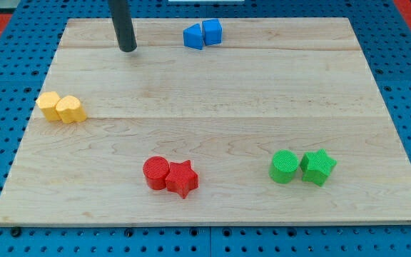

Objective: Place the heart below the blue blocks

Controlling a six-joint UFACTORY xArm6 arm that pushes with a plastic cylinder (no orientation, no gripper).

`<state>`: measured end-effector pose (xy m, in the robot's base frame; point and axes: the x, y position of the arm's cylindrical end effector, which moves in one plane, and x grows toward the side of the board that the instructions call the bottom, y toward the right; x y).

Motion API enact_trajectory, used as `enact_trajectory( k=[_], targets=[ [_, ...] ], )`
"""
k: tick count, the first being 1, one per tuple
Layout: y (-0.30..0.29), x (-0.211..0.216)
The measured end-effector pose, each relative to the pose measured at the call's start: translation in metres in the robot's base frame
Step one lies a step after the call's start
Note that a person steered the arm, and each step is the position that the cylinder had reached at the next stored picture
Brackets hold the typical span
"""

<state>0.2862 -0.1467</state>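
Two blue blocks sit touching at the view's top centre: an angular one point(194, 36) and a cube point(212, 31). Two yellow blocks sit touching at the view's left: a rounded one that looks like the heart point(70, 109) and an angular one point(49, 105) on its left. My tip point(127, 49) rests on the board at the top left. It is well to the left of the blue blocks and up and to the right of the yellow pair, touching no block.
A red cylinder point(156, 172) and a red star point(182, 178) sit touching at the bottom centre. A green cylinder point(285, 166) and a green star point(318, 167) sit together at the bottom right. The wooden board point(212, 93) lies on a blue pegboard.
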Motion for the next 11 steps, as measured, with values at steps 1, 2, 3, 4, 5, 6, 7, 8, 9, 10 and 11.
enact_trajectory(
  k=[1,2,3,4,5,6,7,8,9,10,11],
  targets=[
    [0.000,0.001],
    [-0.011,-0.001],
    [-0.010,0.000],
    [-0.010,0.000],
    [-0.013,-0.018],
    [-0.008,-0.015],
    [-0.008,-0.015],
    [-0.008,-0.025],
    [-0.009,-0.025],
    [-0.009,-0.026],
    [-0.009,-0.026]
  ],
)
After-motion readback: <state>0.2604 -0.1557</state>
